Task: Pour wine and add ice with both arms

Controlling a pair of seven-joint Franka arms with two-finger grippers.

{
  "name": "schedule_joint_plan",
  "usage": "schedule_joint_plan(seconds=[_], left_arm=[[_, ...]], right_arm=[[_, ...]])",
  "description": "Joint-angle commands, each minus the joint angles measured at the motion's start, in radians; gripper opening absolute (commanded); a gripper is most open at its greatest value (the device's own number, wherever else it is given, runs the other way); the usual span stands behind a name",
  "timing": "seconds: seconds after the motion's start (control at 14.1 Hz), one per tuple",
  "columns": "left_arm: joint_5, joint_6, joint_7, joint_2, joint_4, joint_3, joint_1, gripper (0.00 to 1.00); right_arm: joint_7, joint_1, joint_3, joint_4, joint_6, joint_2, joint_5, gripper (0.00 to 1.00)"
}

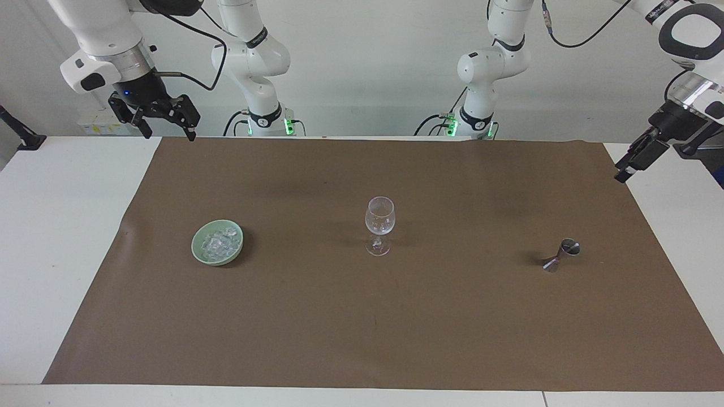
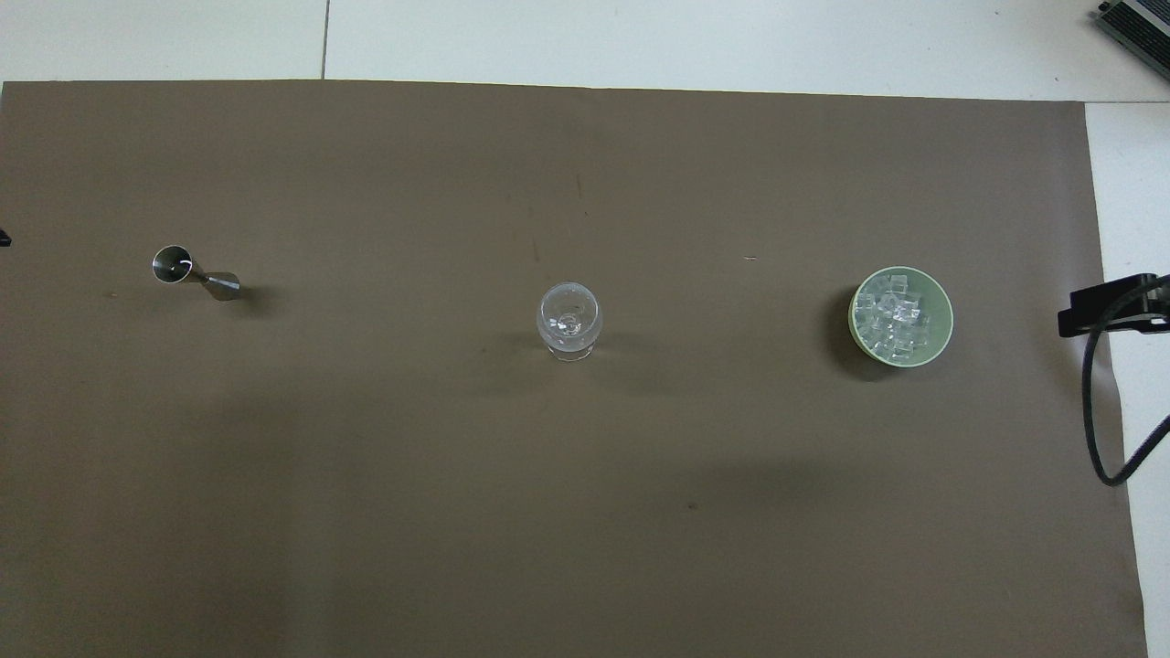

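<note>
An empty clear wine glass [image 1: 379,223] [image 2: 569,320] stands upright mid-mat. Toward the right arm's end, a pale green bowl [image 1: 196,249] [image 2: 945,315] holds the ice [image 1: 219,242] [image 2: 891,320], a heap of small clear cubes. A small steel jigger [image 1: 561,255] [image 2: 195,274] stands toward the left arm's end. Wine itself is out of view. My right gripper [image 1: 169,134] [image 2: 1106,306] hangs open and empty over the middle of the mat's short edge at its own end. My left gripper [image 1: 623,173] is open, empty, in the air over the mat's edge at its own end.
A brown mat [image 1: 362,316] covers most of the white table [image 1: 56,226]. A black cable [image 2: 1092,411] loops down beside the right gripper. Black camera-stand arms [image 1: 20,133] sit at both ends of the table near the robots.
</note>
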Motion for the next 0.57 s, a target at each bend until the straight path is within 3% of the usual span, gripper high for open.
schedule_joint_plan(seconds=[0.0,0.5], left_arm=[[-0.101,0.066,-0.052,0.033,-0.012,-0.009,0.035,1.00],[-0.305,0.146,-0.127,0.125,-0.012,-0.009,0.098,1.00]], right_arm=[[0.004,-0.002,0.002,-0.025,0.006,-0.021,0.010,1.00],[0.004,-0.002,0.002,-0.025,0.008,-0.022,0.010,1.00]])
